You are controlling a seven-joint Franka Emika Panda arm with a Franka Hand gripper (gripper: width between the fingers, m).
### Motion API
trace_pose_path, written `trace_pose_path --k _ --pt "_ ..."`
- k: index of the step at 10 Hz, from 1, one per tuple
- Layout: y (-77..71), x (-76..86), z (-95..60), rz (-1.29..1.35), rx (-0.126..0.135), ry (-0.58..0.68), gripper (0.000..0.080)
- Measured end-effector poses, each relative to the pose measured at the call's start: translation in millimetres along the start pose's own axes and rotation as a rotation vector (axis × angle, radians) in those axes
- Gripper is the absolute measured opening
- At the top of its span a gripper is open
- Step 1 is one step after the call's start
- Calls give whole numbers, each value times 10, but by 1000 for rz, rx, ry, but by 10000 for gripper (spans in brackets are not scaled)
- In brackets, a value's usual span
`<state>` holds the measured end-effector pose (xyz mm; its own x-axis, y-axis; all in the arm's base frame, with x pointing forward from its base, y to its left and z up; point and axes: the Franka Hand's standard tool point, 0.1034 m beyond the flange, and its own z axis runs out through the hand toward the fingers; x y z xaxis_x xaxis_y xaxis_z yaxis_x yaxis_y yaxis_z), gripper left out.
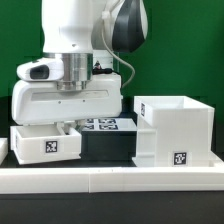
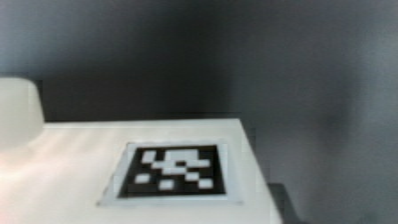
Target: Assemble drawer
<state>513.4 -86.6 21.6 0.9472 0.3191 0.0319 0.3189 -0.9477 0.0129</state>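
The large boxy housing (image 1: pixel 176 128) of the drawer stands open-topped at the exterior view's right, with a tag low on its front. A small white tray (image 1: pixel 44 142) with a front tag sits at the left, just behind the rail. My gripper (image 1: pixel 64 124) hangs straight down over this tray's right end, fingertips reaching below its rim. The jaws are nearly closed, gripping the tray's wall. The wrist view shows no fingers, only a close white tagged surface (image 2: pixel 175 172) that fills the near part, with dark table beyond. A second small tray is not clearly in view.
The long low white rail (image 1: pixel 110 176) runs across the front. The marker board (image 1: pixel 104 125) lies on the black table between tray and housing. A white edge (image 1: pixel 3 150) shows at the far left, and a white rounded part (image 2: pixel 15 108) in the wrist view.
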Motion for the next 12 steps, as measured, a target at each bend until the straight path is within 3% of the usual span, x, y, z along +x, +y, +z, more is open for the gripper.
trace_pose_path --k 4,12 --pt "-46 48 -4 -498 -53 -1 41" --pt "-34 79 -26 -1016 -60 -44 41"
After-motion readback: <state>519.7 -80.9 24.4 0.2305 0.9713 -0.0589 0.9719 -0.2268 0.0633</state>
